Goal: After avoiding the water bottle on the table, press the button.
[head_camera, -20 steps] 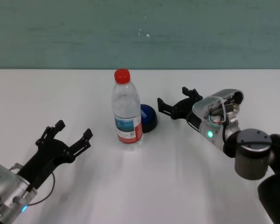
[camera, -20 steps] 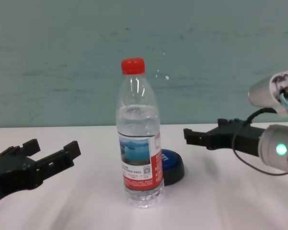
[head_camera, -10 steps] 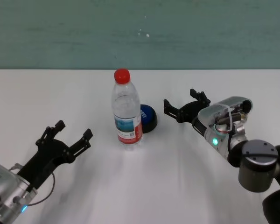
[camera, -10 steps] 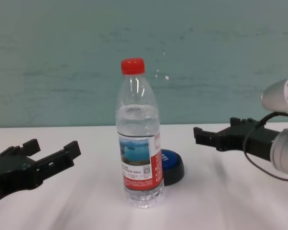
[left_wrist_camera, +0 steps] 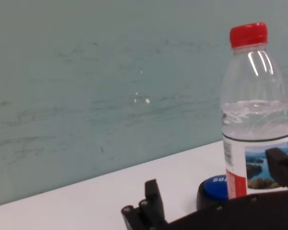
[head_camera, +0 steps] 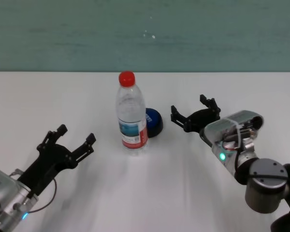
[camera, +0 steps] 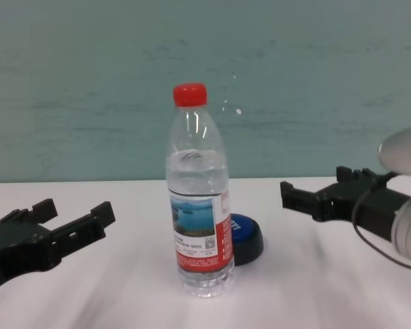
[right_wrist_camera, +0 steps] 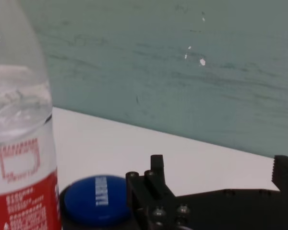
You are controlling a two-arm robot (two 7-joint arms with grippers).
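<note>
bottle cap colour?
Red, on the water bottle cap; clearest in the chest view.

The water bottle [head_camera: 131, 115] hides part of the button [head_camera: 154, 122].

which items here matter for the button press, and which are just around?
Job:
water bottle, standing in front of the button
button
right gripper, open, right of the button
table

Just around:
left gripper, open, idle near-left
teal wall

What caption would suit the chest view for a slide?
A water bottle stands in front of a blue button on a white table, open left gripper and right gripper at either side.
</note>
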